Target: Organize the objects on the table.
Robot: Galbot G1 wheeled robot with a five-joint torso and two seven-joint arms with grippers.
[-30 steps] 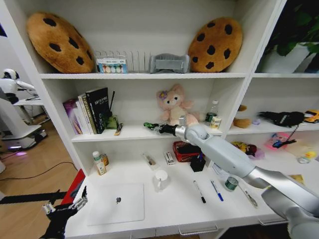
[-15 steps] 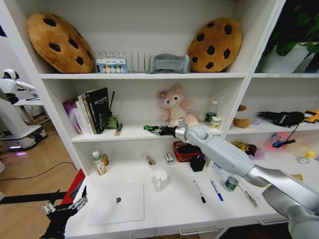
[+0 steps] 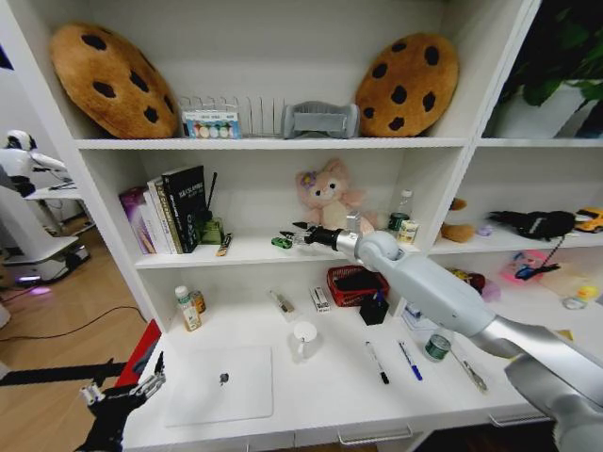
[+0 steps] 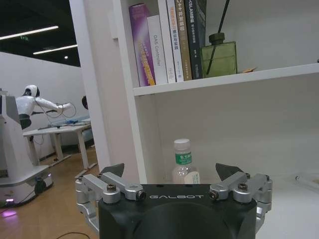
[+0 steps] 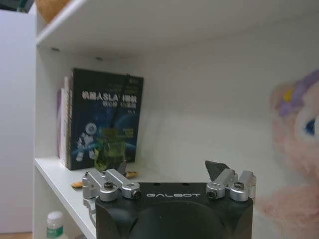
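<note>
Head view, item by item. Right hand (image 3: 300, 233): reaches over the middle shelf of the white shelf unit (image 3: 268, 144), its fingers spread apart and holding nothing. Tiny green toy car (image 3: 281, 243): lies on that middle shelf just beside the right hand's fingertips, apart from them, to the left of the pink plush toy (image 3: 325, 200). Left hand (image 3: 121, 388): hangs low at the left front corner of the long white bench (image 3: 320, 405), fingers spread wide, empty; the left wrist view shows both black fingertips apart with a small white-capped bottle (image 4: 182, 162) between and beyond them.

Flat silver laptop (image 3: 222, 384): closed, lying on the bench's left front part. Black pen (image 3: 377, 363): lies on the bench right of centre, near the front. Blue pen (image 3: 410, 361): lies just beside the black pen, on its right, roughly parallel, not touching. White mug (image 3: 304, 340): stands on the bench between the laptop and the pens. Red wire basket (image 3: 350, 284): at the back of the bench, under the right arm.

Right wrist view: the right hand's two fingertips (image 5: 215, 169) stand well apart above the shelf board, with a row of upright dark books (image 5: 103, 119) and a green glass bottle (image 5: 110, 152) beyond.
</note>
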